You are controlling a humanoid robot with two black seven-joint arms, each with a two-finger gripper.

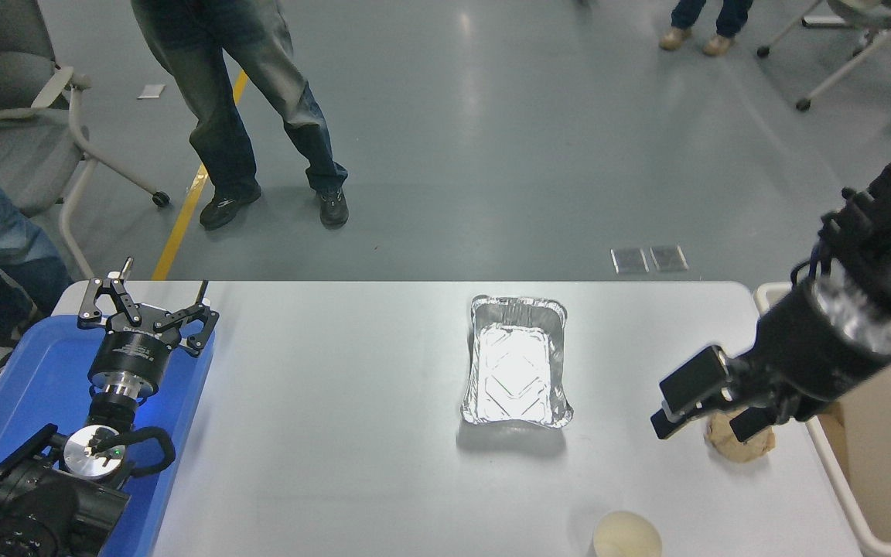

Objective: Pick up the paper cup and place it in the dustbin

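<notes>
While the left hand is sitting parked over the blue tray at the lower left with its fingers spread and nothing between them, the right hand is hanging high over the right part of the white bench. Its fingers are standing apart and gripping nothing, and from this view they are overlapping the upper edge of the crumpled tan paper ball; they are not touching it. The paper cup is standing upright at the near edge of the bench, partly cut off by the bottom of the frame, its cream inside showing, well apart from the right hand and nearer the camera than the paper ball. The dustbin is sitting just past the right end of the bench, with the right arm reaching across its rim. The foil tray is lying near the middle of the bench, left of the right hand. A person is standing on the floor beyond the far side.
</notes>
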